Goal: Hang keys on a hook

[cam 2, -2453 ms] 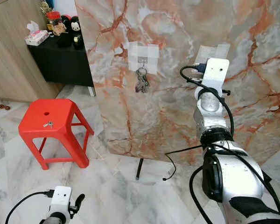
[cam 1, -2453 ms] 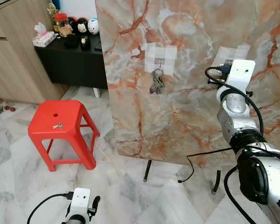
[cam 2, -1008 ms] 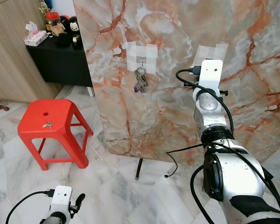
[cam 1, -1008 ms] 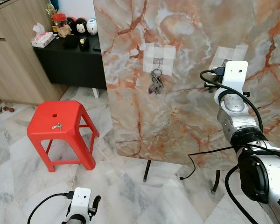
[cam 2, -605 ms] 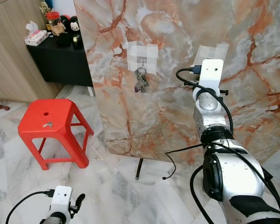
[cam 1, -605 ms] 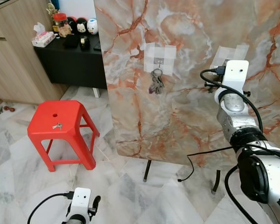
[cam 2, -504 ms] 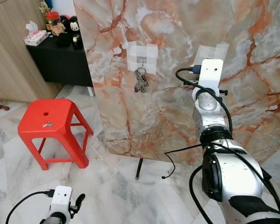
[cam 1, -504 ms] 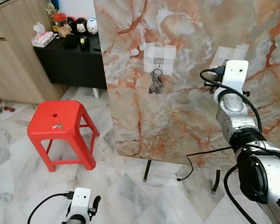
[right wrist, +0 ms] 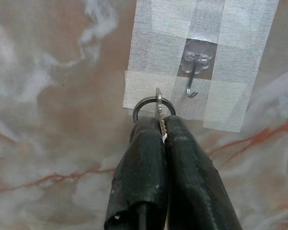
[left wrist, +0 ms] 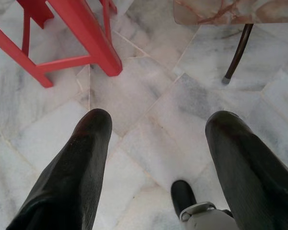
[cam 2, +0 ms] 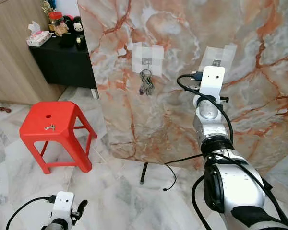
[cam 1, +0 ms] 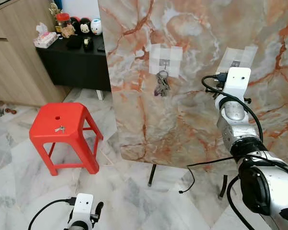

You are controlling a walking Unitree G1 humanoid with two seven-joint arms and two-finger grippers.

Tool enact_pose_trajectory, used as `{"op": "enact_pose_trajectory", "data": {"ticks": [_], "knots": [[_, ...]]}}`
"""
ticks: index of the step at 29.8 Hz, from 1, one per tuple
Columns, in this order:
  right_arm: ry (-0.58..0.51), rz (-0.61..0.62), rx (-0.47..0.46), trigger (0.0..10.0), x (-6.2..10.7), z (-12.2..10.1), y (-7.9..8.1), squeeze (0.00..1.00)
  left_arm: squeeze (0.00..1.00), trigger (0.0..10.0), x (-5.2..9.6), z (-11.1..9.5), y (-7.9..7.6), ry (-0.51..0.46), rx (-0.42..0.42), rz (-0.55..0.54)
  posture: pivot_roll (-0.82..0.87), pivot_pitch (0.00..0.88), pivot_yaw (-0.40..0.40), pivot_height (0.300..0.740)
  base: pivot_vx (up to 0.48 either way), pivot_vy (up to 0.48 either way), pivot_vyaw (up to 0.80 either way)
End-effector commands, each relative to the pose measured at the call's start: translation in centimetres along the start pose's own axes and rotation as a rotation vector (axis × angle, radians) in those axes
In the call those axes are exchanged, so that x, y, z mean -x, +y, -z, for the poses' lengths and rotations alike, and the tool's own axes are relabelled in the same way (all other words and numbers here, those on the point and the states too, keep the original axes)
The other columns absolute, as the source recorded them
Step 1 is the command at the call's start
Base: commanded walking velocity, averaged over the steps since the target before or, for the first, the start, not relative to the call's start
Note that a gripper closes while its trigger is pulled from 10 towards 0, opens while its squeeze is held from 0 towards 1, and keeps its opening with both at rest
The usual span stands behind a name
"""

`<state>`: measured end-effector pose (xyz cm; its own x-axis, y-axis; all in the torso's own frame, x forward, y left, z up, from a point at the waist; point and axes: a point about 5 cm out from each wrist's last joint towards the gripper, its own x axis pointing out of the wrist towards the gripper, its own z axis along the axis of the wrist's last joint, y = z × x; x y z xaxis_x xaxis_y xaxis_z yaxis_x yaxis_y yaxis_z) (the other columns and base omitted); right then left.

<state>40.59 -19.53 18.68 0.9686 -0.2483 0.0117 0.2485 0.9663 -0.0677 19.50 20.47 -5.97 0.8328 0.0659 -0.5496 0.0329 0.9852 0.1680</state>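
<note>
A single key on a ring (right wrist: 155,108) sticks up from between the pads of my right gripper (right wrist: 163,128), which is shut on it. It sits just below and beside a small clear hook (right wrist: 194,72) taped to the marble panel (cam 1: 197,110). My right arm (cam 1: 233,103) is raised against the panel under that taped patch (cam 1: 236,58). A bunch of keys (cam 1: 161,84) hangs from another taped hook (cam 1: 164,62) further left. My left gripper (left wrist: 158,129) hangs low over the floor, open, with nothing in it.
A red plastic stool (cam 1: 62,129) stands to the left with a small key (cam 1: 60,128) on its seat. Behind it is a black cabinet (cam 1: 72,62) with toys and a tissue box. The panel stands on thin dark legs (cam 1: 151,175) over a marble floor.
My right wrist has dropped a little and shifted left, so more of the taped patch with the hook now shows above it. The left arm has stayed still.
</note>
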Motion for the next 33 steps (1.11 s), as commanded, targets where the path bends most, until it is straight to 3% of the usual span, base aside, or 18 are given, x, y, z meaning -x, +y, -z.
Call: {"op": "enact_pose_trajectory", "data": {"ticks": [1, 33], "knots": [[-0.02, -0.001, -0.006, 10.0, 0.0, -0.4, 0.0, 0.0, 0.0, 10.0, 0.2, 0.5, 0.1, 0.029, -0.021, 0.01, 0.0, 0.062, -0.02, 0.74, 0.0, 0.0, 0.0], [-0.081, 0.056, -0.034, 10.0, -0.4, -2.3, -0.6, 0.0, 0.0, 10.0, 0.3, 0.7, 0.2, 0.038, -0.019, 0.009, 0.0, 0.065, -0.02, 0.74, 0.0, 0.0, 0.0]]}}
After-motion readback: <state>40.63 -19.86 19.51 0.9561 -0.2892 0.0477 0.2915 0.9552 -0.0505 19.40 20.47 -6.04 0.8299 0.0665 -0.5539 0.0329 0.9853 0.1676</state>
